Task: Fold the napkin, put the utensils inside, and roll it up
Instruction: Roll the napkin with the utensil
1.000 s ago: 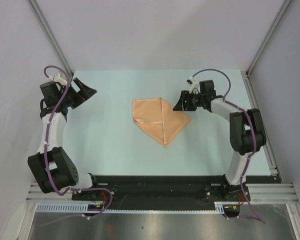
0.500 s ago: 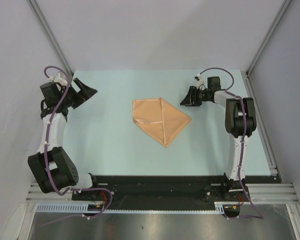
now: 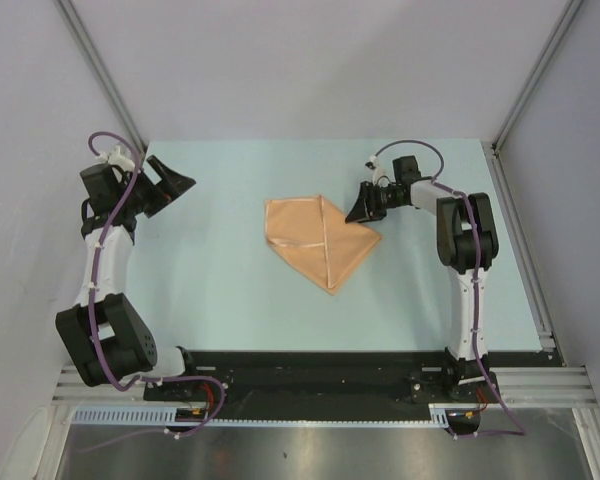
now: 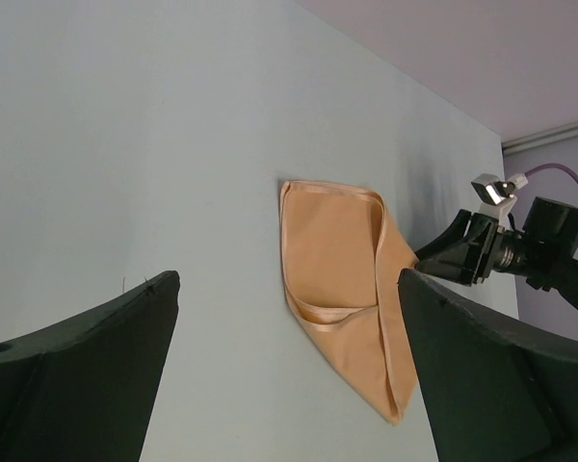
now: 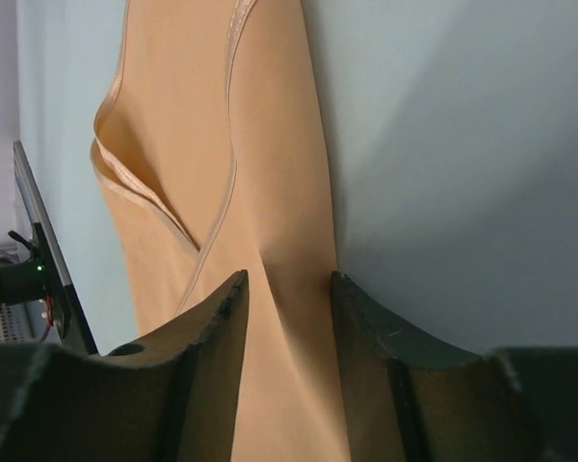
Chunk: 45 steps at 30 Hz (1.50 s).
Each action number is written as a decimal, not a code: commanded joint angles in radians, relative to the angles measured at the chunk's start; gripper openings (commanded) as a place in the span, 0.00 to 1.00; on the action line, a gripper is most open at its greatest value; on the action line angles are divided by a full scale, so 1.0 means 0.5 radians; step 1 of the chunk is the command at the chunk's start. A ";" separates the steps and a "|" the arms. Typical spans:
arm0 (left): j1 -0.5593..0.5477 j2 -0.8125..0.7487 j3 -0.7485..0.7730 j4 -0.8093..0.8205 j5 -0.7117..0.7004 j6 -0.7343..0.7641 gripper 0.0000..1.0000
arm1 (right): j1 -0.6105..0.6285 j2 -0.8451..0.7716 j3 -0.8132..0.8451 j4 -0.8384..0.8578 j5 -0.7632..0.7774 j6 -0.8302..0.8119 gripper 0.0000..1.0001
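The peach-orange napkin [image 3: 320, 240] lies folded on the pale blue table, its long point toward the near edge. My right gripper [image 3: 360, 212] is low over the middle of the napkin's upper-right edge. In the right wrist view its jaws [image 5: 287, 279] stand partly apart, astride the cloth [image 5: 270, 173], which puckers into a ridge between them. My left gripper [image 3: 175, 185] hangs wide open at the far left of the table, well away from the napkin [image 4: 342, 260], with nothing between its fingers [image 4: 287, 279]. The utensils are out of view.
The table [image 3: 210, 260] is bounded by a black rail [image 3: 320, 365] at the near edge and a metal strip [image 3: 520, 250] along its right side. Grey walls and slanted frame posts [image 3: 100, 70] enclose the back and sides.
My right gripper pulled back from the napkin's upper-right edge, then returned onto it, and its jaws have narrowed. The cloth at that edge now puckers. The left arm has not moved.
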 commanded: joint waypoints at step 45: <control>-1.267 -0.895 -1.508 0.338 -0.321 -0.500 0.97 | 0.686 -1.996 -2.262 0.684 1.469 1.352 0.58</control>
